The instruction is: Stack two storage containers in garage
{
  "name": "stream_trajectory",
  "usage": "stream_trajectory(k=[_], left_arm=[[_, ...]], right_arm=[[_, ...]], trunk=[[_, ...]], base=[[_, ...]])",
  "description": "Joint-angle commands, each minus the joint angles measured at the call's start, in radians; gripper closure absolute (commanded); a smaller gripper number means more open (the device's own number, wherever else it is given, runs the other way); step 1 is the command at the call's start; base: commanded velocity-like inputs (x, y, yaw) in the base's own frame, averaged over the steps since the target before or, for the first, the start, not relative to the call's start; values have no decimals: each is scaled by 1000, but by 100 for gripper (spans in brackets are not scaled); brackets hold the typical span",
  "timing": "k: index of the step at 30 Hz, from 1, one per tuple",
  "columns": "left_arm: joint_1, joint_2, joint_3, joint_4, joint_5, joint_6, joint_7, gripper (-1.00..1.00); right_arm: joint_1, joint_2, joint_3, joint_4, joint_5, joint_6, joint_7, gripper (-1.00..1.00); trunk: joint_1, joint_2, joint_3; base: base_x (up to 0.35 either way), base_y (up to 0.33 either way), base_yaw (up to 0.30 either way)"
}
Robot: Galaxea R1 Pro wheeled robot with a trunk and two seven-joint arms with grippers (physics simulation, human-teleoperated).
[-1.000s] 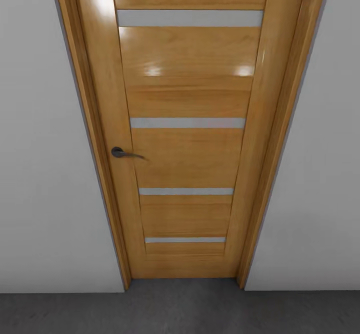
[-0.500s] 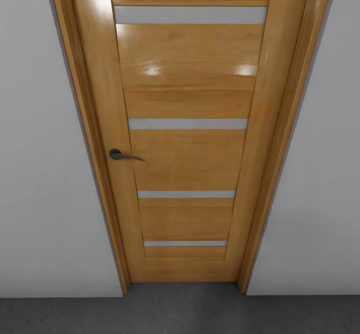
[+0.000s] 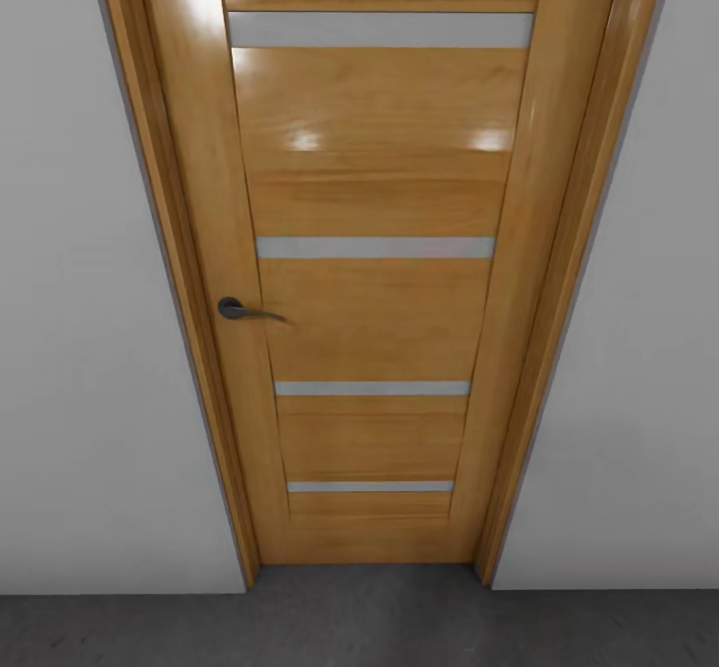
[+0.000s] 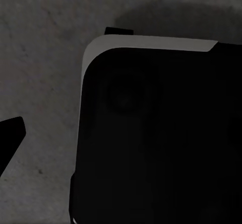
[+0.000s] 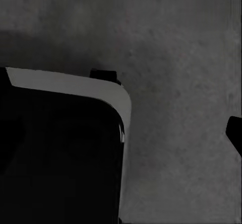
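One slatted light-wood door (image 3: pixel 369 278), shut, dead ahead in the head view, four pale strips across it. Dark lever handle (image 3: pixel 245 311) at its left edge. White walls (image 3: pixel 90 347) either side. Dark grey mottled concrete floor (image 3: pixel 359 627) along its foot; same floor (image 4: pixel 45 58) below each wrist camera. Black robot base with a pale rim (image 4: pixel 151 44), (image 5: pixel 75 85) beside each arm. Dark fingertip (image 4: pixel 10 136) at one edge, another (image 5: pixel 235 133) likewise; spread of either gripper impossible to tell.
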Motion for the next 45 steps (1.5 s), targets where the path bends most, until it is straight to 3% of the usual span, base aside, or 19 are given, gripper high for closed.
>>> stream_trajectory(k=[1, 6, 13, 17, 23, 26, 27, 28, 32, 33, 34, 35, 36, 37, 42, 45], left_arm=[[0, 0, 0, -1, 9, -2, 0, -100], [0, 0, 0, -1, 9, -2, 0, -100], [0, 0, 0, -1, 9, -2, 0, -100], [0, 1, 0, -1, 9, -2, 0, -100], [0, 2, 0, -1, 9, -2, 0, -100], [0, 3, 0, -1, 9, -2, 0, -100], [0, 3, 0, -1, 9, -2, 0, -100], [0, 2, 0, -1, 9, -2, 0, -100], [0, 2, 0, -1, 9, -2, 0, -100], [0, 1, 0, -1, 9, -2, 0, -100], [0, 1, 0, -1, 9, -2, 0, -100], [0, 1, 0, -1, 9, -2, 0, -100], [0, 1, 0, -1, 9, -2, 0, -100], [0, 1, 0, -2, 9, -2, 0, -100], [0, 1, 0, -3, 9, -2, 0, -100], [0, 0, 1, -4, 9, -2, 0, -100]], right_arm=[[0, -14, 6, -42, 2, 23, -7, -100], [-1, -56, 4, -216, 3, 149, -18, -100], [-19, -73, 2, -432, 8, 249, -43, -100], [-69, -73, 3, -469, 29, 307, -52, -100], [-196, -63, 7, -486, 62, 451, -58, -100], [-242, -57, 9, -496, 66, 484, -57, -100], [-261, -49, 10, -503, 68, 496, -56, -100], [-298, -19, 11, -518, 81, 524, -55, -100], [-368, 54, 12, -528, 125, 582, -55, -100], [-393, 88, 12, -529, 141, 594, -53, -100], [-435, 147, 12, -529, 168, 611, -51, -100], [-450, 170, 12, -529, 185, 621, -49, -100], [-477, 218, 12, -530, 231, 638, -47, -100], [-485, 231, 12, -530, 244, 641, -46, -100], [-496, 231, 13, -532, 265, 645, -45, -100], [-498, 231, 46, -535, 270, 642, -45, -100]], trunk=[[0, 0, -1], [0, 0, -1], [0, 0, -1], [0, 0, -1], [0, 0, -1], [0, 0, -1], [0, 0, -1], [0, 0, -1], [0, 0, -1], [0, 0, -1], [0, 0, -1], [0, 0, -1], [0, 0, -1], [0, 0, -1], [0, 0, -1], [0, 0, -1]], base=[[0, 0, 0], [0, 0, 0], [0, 0, 0], [0, 0, 0], [0, 0, 0], [0, 0, 0], [0, 0, 0], [0, 0, 0], [0, 0, 0], [0, 0, 0], [0, 0, 0], [0, 0, 0], [0, 0, 0], [0, 0, 0], [0, 0, 0], [0, 0, 0]])
